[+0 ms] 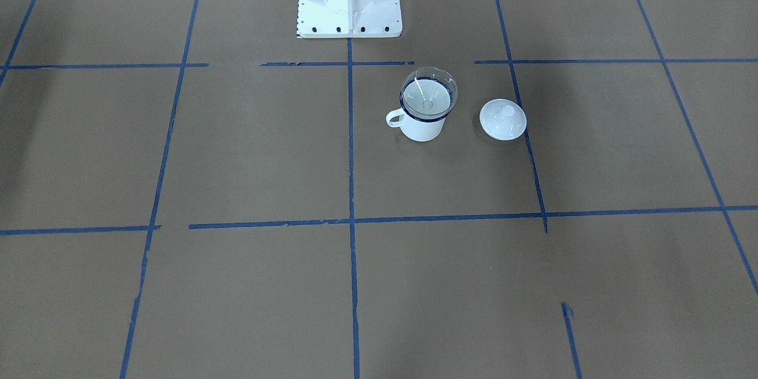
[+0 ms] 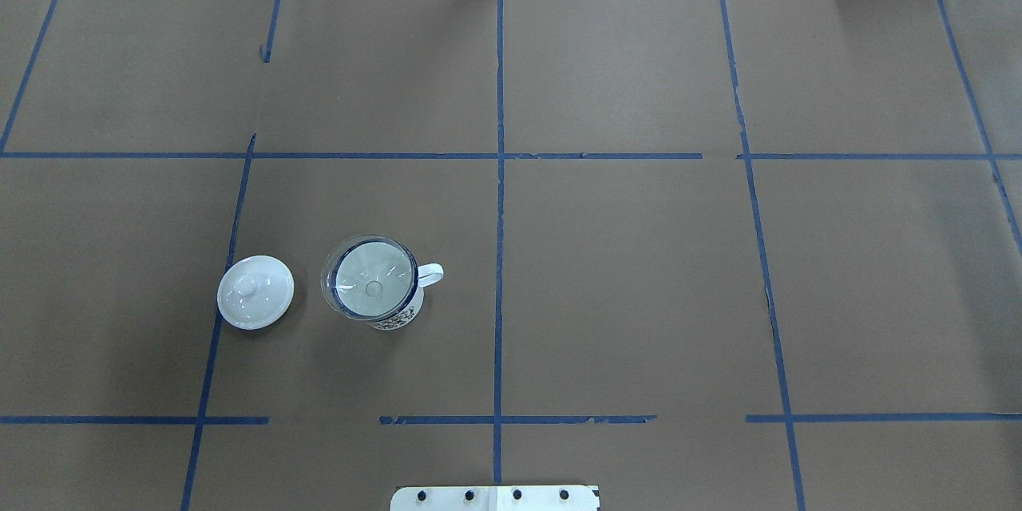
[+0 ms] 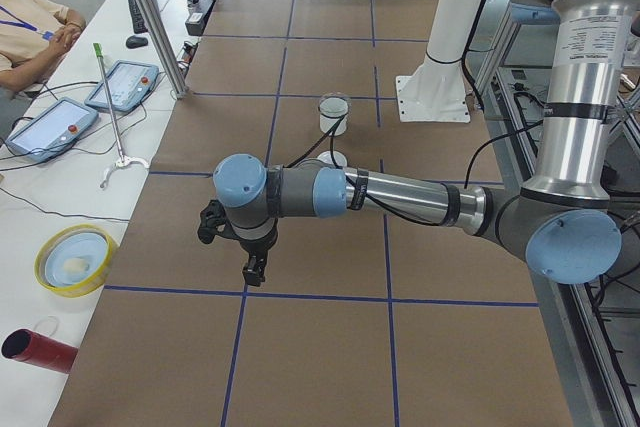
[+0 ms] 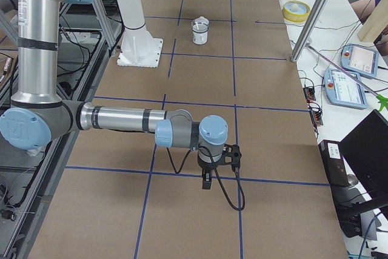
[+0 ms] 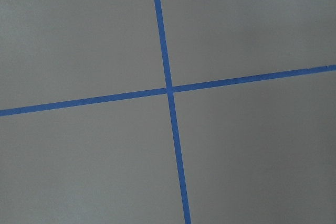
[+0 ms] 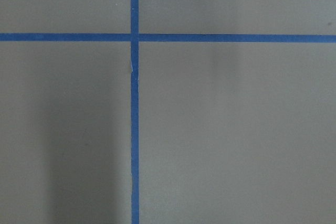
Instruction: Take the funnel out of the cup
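The clear funnel (image 1: 429, 95) sits upright in the white mug with the dark blue rim, the cup (image 1: 421, 128), on the brown table. The funnel (image 2: 369, 278) fills the cup's (image 2: 402, 316) mouth in the overhead view; the cup's handle points to that view's right. The cup shows small in the exterior left view (image 3: 333, 113) and in the exterior right view (image 4: 200, 31). My left gripper (image 3: 254, 272) hangs over the table's left end, far from the cup. My right gripper (image 4: 207, 180) hangs over the right end. Both show only in side views, so I cannot tell whether they are open or shut.
A white domed lid with a knob (image 1: 503, 119) lies on the table beside the cup, also in the overhead view (image 2: 255, 291). The robot's white base (image 1: 349, 6) stands behind the cup. Blue tape lines cross the brown table. A yellow-rimmed bowl (image 3: 72, 259) and tablets lie on the side bench.
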Robot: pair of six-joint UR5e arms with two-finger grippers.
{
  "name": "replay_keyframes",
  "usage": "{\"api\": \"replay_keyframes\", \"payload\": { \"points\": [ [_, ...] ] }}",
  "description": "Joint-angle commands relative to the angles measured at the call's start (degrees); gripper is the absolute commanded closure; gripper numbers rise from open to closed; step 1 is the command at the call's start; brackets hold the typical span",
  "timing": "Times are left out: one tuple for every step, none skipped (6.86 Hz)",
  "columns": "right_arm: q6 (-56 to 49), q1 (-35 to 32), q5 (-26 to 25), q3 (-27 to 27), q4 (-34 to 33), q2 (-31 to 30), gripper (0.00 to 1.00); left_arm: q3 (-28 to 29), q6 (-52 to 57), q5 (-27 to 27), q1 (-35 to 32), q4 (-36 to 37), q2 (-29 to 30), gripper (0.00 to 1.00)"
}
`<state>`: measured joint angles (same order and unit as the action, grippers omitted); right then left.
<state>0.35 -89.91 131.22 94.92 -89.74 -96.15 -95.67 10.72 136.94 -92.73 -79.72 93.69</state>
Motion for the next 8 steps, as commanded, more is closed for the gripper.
{"api": "replay_keyframes", "payload": {
  "points": [
    [0.0, 0.0, 0.0, 0.0, 0.0, 0.0, 0.00, 0.1, 0.2, 0.5, -0.2, 0.0, -0.3, 0.00],
    [0.0, 0.0, 0.0, 0.0, 0.0, 0.0, 0.00, 0.2, 0.3, 0.2, -0.2, 0.1, 0.0, 0.00],
    [0.0, 0.0, 0.0, 0.0, 0.0, 0.0, 0.00, 0.2, 0.3, 0.1, -0.2, 0.0, 0.1, 0.00],
    [0.0, 0.0, 0.0, 0.0, 0.0, 0.0, 0.00, 0.1, 0.2, 0.2, -0.2, 0.0, 0.0, 0.00],
    [0.0, 0.0, 0.0, 0.0, 0.0, 0.0, 0.00, 0.1, 0.2, 0.3, -0.2, -0.1, -0.5, 0.00],
    [0.0, 0.0, 0.0, 0.0, 0.0, 0.0, 0.00, 0.6, 0.1, 0.3, -0.2, -0.2, -0.5, 0.00],
    [0.0, 0.0, 0.0, 0.0, 0.0, 0.0, 0.00, 0.9, 0.0, 0.3, -0.2, -0.4, -0.4, 0.00],
    [0.0, 0.0, 0.0, 0.0, 0.0, 0.0, 0.00, 1.0, 0.1, 0.3, -0.2, -0.4, -0.7, 0.00]
  ]
}}
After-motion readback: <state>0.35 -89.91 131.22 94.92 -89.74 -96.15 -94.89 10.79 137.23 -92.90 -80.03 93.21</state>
